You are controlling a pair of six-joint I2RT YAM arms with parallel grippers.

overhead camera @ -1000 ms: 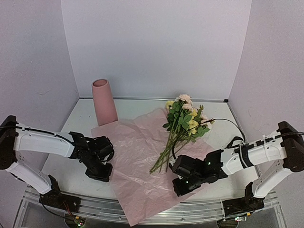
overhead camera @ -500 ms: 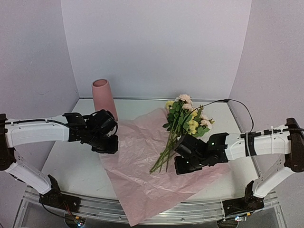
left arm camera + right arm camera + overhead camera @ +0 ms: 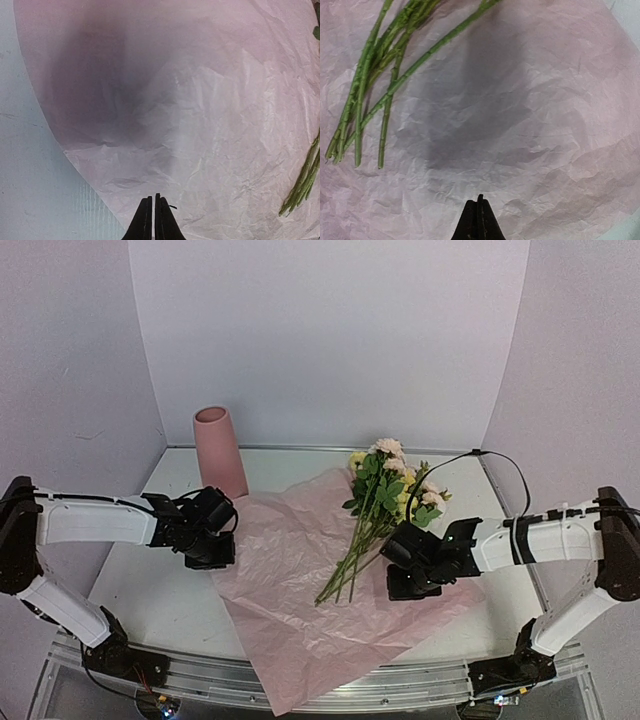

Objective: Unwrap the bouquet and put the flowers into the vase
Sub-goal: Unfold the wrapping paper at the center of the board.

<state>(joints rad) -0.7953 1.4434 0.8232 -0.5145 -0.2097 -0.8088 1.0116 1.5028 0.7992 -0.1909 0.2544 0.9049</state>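
The bouquet lies unwrapped: its crinkled pink paper (image 3: 290, 590) is spread flat on the table, and the flowers (image 3: 392, 480) rest on it, stems (image 3: 348, 568) pointing toward the front. The pink vase (image 3: 220, 452) stands upright at the back left, empty. My left gripper (image 3: 208, 558) hovers shut over the paper's left edge (image 3: 85, 165), nothing visible between its fingertips (image 3: 152, 197). My right gripper (image 3: 405, 590) is shut above bare paper (image 3: 530, 125), just right of the stem ends (image 3: 357, 145). A few stem ends (image 3: 300, 190) show at the right of the left wrist view.
White table (image 3: 150, 600) shows left of the paper (image 3: 30, 175). The paper's front corner hangs over the metal rail (image 3: 420, 685) at the near edge. The right arm's black cable (image 3: 470, 455) arcs above the back right. Lilac walls enclose three sides.
The left gripper swung from the front toward the vase, then settled at the paper's left edge, which now sits further right. The right gripper moved back and slightly right.
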